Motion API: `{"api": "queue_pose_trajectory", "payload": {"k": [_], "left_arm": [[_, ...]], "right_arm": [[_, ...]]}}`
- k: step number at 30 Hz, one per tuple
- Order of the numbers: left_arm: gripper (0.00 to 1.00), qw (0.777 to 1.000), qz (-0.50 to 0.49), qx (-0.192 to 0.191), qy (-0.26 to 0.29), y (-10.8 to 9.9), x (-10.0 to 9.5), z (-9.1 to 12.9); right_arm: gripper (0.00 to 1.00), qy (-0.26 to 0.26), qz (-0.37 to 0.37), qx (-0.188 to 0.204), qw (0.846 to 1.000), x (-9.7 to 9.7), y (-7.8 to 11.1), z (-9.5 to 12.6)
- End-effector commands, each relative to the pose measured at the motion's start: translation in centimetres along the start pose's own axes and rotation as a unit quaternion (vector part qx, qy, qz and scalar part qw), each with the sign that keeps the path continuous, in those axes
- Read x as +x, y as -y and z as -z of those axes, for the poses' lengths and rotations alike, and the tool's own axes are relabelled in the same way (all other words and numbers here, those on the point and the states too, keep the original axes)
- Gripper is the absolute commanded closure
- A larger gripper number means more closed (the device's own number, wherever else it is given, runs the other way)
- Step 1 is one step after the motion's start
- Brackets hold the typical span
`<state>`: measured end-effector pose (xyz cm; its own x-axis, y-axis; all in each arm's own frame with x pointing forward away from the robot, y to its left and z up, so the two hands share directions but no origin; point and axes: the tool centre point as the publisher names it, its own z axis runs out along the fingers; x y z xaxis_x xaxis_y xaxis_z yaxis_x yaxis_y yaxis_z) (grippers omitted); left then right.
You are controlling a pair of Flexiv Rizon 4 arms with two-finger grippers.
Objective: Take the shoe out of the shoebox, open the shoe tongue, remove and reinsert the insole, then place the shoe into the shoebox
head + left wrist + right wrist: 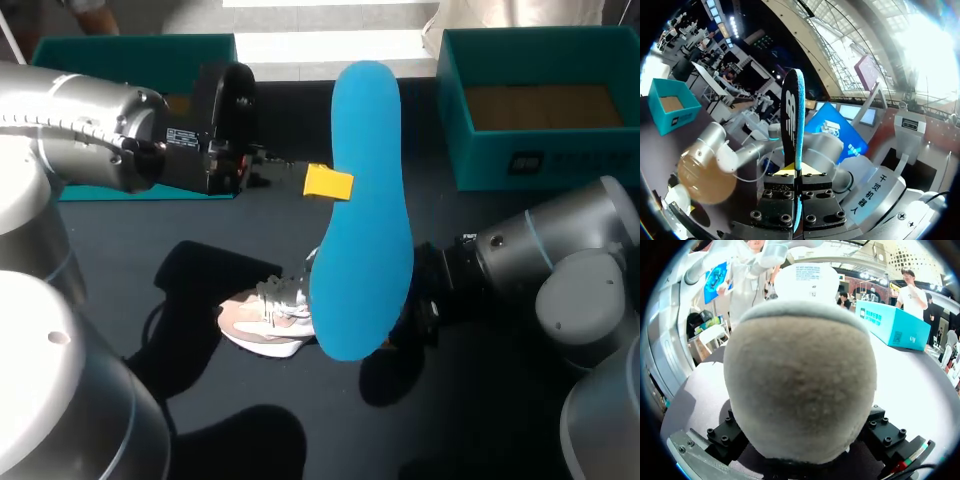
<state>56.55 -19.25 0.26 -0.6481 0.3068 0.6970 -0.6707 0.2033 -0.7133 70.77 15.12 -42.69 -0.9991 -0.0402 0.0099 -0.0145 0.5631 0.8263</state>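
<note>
One clear hold: your left gripper (797, 186) pinched the blue foam insole (365, 200) by its edge; right gripper (802, 452) was at the beige suede sneaker (265, 320), by the heel, its grip unclear. You probably needed toe-first insertion.

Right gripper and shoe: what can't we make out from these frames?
- Right gripper: in the head view the upheld insole covers its front. In the right wrist view the heel of the shoe fills the space ahead. Its grip cannot be told.
- Shoe tongue and opening: in the head view the insole hides the shoe's rear half.
- Shoebox: the head view's right edge cuts off its right side.
</note>
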Motion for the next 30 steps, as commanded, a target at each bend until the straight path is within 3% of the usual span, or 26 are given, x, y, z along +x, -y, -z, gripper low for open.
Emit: {"api": "queue_pose_trajectory", "payload": {"k": [1,13,14,15,16,30], "left_arm": [[1.0,1.0,0.004,0.011,0.006,-0.8,1.0,1.1],[1.0,1.0,0.004,0.011,0.006,-0.8,1.0,1.1],[1.0,1.0,0.004,0.011,0.006,-0.8,1.0,1.1],[1.0,1.0,0.004,0.011,0.006,-0.8,1.0,1.1],[1.0,1.0,0.004,0.011,0.006,-0.8,1.0,1.1],[1.0,1.0,0.004,0.011,0.006,-0.8,1.0,1.1]], "right_arm": [[1.0,0.0,-0.001,0.003,1.0,0.1,0.3,-0.2],[1.0,0.0,-0.001,0.003,1.0,0.1,0.3,-0.2],[0.8,0.0,-0.001,0.003,1.0,0.1,0.3,-0.2],[0.71,0.0,-0.001,0.003,1.0,0.1,0.3,-0.2],[0.0,0.0,-0.001,0.003,1.0,0.1,0.3,-0.2],[0.0,0.019,0.012,0.043,0.999,0.9,-0.8,2.0]]}}
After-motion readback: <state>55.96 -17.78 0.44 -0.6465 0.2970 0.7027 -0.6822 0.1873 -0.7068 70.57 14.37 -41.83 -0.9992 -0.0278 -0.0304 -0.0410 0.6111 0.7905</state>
